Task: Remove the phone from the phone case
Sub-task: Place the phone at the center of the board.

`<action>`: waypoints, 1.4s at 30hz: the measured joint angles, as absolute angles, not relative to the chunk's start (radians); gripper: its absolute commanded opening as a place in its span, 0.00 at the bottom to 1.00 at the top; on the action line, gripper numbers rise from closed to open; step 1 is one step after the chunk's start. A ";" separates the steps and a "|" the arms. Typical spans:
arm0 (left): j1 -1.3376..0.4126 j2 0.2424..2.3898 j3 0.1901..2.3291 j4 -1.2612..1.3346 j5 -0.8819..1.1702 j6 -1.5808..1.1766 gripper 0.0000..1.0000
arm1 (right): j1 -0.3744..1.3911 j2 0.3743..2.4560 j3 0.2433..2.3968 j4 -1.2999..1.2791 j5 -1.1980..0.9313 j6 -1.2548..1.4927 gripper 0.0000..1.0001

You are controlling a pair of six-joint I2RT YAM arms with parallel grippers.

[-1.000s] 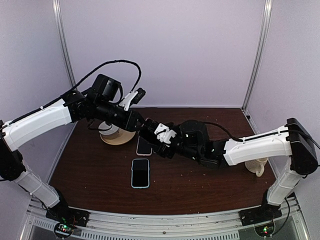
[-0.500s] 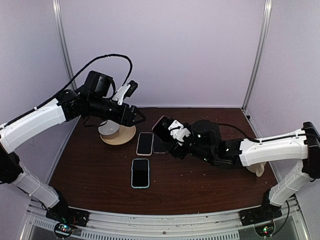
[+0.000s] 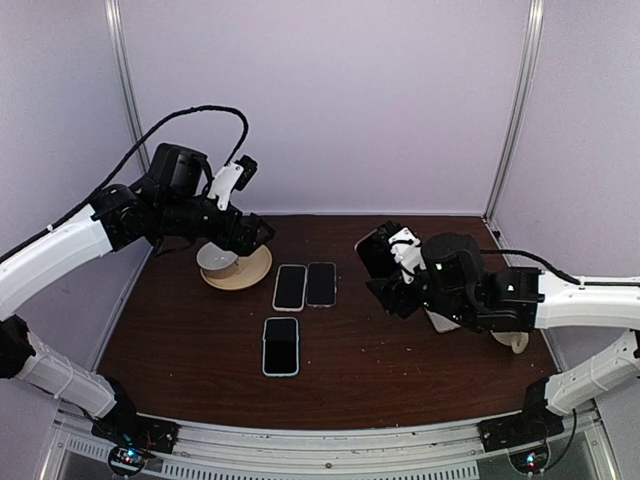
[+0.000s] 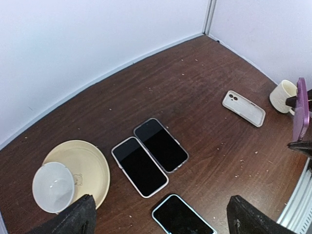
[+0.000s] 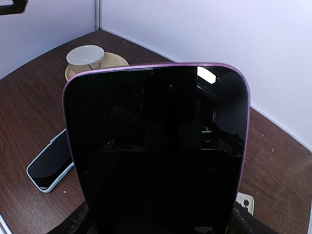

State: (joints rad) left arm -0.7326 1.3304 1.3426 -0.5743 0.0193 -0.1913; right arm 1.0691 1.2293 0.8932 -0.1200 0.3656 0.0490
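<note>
1. The main step looks done. The phone (image 5: 156, 146) is out of its case, and the purple rim around its screen is its own frame.
2. The right gripper (image 3: 388, 268) pinches the bare phone by its lower end. It holds it upright in the air over the right half of the table (image 3: 400, 385), screen toward its own wrist camera.
3. The left gripper (image 3: 258, 232) hangs empty with its fingers spread wide. It is above the back left, near the plate (image 4: 95, 170) and bowl (image 4: 52, 186), well apart from the held phone.
4. What is left, by my reading: lower the phone to the table with the right gripper and let go.
5. A white case (image 4: 243, 108) lies empty beside the mug (image 4: 282, 95) (whose case it was cannot be told).
</note>
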 measured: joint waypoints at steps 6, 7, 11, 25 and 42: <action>-0.732 1.308 1.341 -0.574 -0.082 -0.146 0.97 | 1.058 1.204 0.964 -0.439 0.416 0.240 0.42; -0.732 1.308 1.341 -0.574 -0.093 -0.141 0.97 | 1.053 1.211 0.986 -0.503 0.417 0.272 0.42; -0.732 1.308 1.340 -0.574 -0.118 -0.128 0.97 | 1.008 1.250 1.052 -0.684 0.392 0.355 0.41; -0.732 1.314 1.339 -0.577 -0.139 -0.117 0.98 | 0.719 1.597 1.190 -0.896 0.129 0.407 0.41; -0.732 1.317 1.339 -0.577 -0.142 -0.109 0.97 | 0.639 1.889 1.301 -0.888 0.145 0.319 0.53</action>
State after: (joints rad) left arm -0.7319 1.3170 1.3392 -0.5774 -0.1417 -0.1093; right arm 0.6392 1.8893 1.3006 -0.8879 0.1452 0.3195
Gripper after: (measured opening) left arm 0.972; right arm 0.758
